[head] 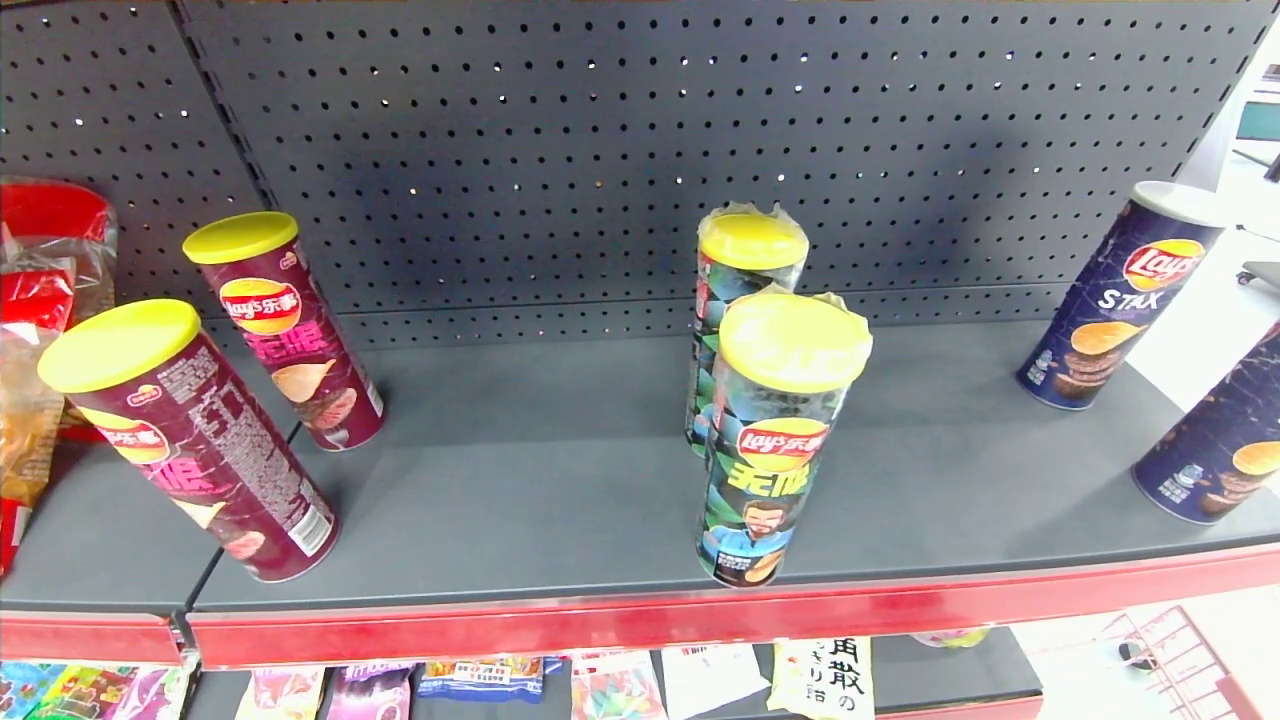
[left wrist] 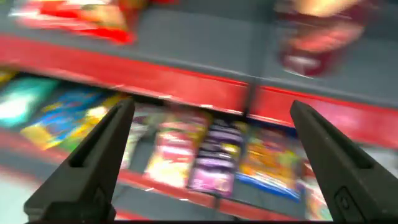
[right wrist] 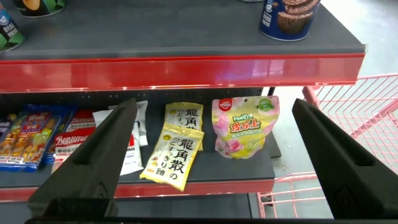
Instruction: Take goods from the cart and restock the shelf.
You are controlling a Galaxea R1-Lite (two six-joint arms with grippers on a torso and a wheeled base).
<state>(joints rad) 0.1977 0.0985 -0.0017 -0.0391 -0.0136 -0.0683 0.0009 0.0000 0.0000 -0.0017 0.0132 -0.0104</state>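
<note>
**Task status.** The left claw [left wrist: 211, 106] is spread wide and holds nothing. The right claw [right wrist: 214, 102] is likewise spread wide and empty. Both sit low in front of the shelf unit, facing its lower tier. No item is in transit.

The shelf [head: 520, 470] carries six upright crisp cans in three pairs, each pair set one behind the other:
- left: rear maroon can [head: 285, 325] and front maroon can [head: 190, 440];
- centre: rear green can [head: 745, 300] and front green can [head: 775, 440], one close behind the other;
- right: rear blue can [head: 1120, 295] and front blue can [head: 1215, 440].

Wide bare stretches separate the pairs, so restocking is judged to be at an early-to-middle stage, with several more cans needed to fill the rows. The next item has to come from the cart [right wrist: 367, 106], a pink wire frame to the right of the shelf unit. Its contents cannot be determined.

**Surroundings.** The shelf is dark grey with a red front rail [head: 640, 615] and a perforated back panel [head: 600, 130]. Red snack bags [head: 40, 260] sit at its far left. The lower tier holds flat packets, including yellow packets [right wrist: 174, 152] and a pink-green pouch [right wrist: 245, 124]. Pale floor [head: 1200, 330] lies beyond the right end.
</note>
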